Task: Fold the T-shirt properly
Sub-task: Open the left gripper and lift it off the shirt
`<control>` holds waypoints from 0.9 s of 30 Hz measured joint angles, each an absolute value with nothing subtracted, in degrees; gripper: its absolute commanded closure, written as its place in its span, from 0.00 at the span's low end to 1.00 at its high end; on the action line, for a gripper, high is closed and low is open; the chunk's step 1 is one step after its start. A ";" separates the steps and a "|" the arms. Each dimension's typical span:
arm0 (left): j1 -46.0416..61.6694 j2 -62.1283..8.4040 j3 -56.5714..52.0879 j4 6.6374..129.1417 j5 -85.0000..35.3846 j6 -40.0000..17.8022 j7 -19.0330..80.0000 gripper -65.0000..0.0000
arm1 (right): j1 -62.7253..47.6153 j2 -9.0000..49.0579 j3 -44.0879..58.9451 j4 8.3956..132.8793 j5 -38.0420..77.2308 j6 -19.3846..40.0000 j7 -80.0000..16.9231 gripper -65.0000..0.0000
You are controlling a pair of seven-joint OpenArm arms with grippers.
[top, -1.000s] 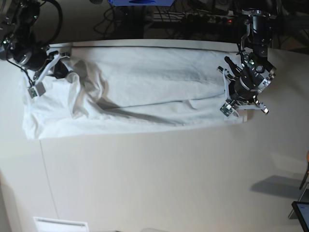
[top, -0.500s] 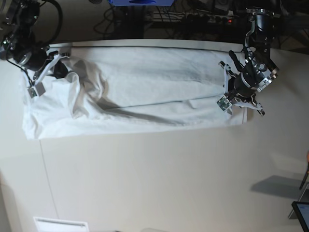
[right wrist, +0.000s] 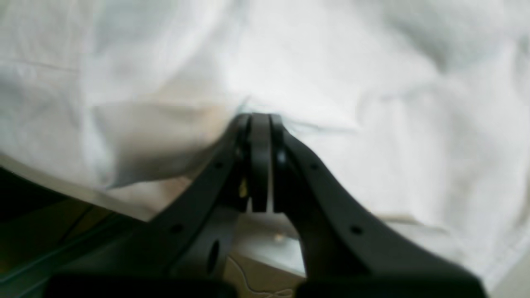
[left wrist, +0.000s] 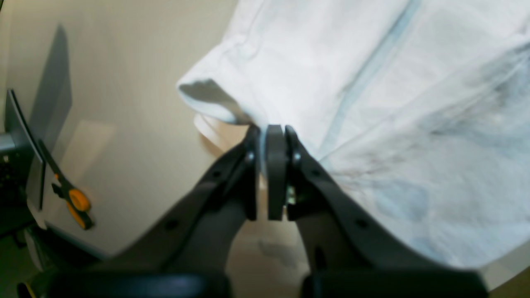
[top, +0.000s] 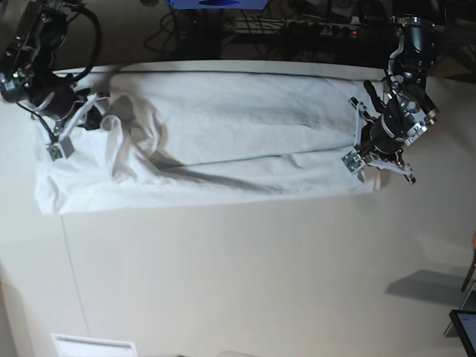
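table [top: 223,275]: pale top, bare across the near half; dark screen corner [top: 465,327] at near right edge.
T-shirt [top: 223,141]: white, laid lengthwise along far part of table, left-right, folded into a long band w/ creases; bunched + rumpled at left end, flatter toward right; near edge runs approx straight, far edge close to table's far edge.
left gripper [top: 375,160]: at right end of shirt in base view, on its near right corner. Wrist view: fingers [left wrist: 276,165] pressed together, thin strip of white cloth edge pinched betw. them; shirt corner [left wrist: 207,97] curls up just left of tips, table showing under it.
right gripper [top: 74,123]: at left end of shirt, far side, by the bunched folds. Wrist view: jaws closed tight, tips [right wrist: 260,124] buried at a fold of cloth; looks like a pinch of fabric, blurred, can't confirm how much.
orange-handled tool [left wrist: 70,198]: left wrist view only, off the table edge.
cables/gear [top: 297,26]: dark clutter beyond far edge.
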State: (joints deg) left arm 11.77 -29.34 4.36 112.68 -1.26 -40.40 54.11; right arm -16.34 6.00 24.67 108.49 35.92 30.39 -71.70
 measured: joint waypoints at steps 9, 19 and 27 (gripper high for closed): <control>16.25 -36.05 13.32 112.97 7.84 -40.58 35.97 1.00 | -14.76 5.82 24.86 105.12 35.79 30.37 -71.81 1.00; 21.10 -38.39 13.17 112.88 17.32 -40.60 20.23 1.00 | -14.76 6.15 24.95 100.79 35.83 30.37 -68.97 1.00; 21.58 -39.33 10.44 112.88 17.26 -40.73 14.90 1.00 | -14.61 6.48 25.02 99.02 36.25 30.39 -68.42 1.00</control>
State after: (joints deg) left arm 21.58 -39.33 10.44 112.88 17.26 -40.73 14.90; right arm -14.61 6.48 25.02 99.02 36.25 30.39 -68.42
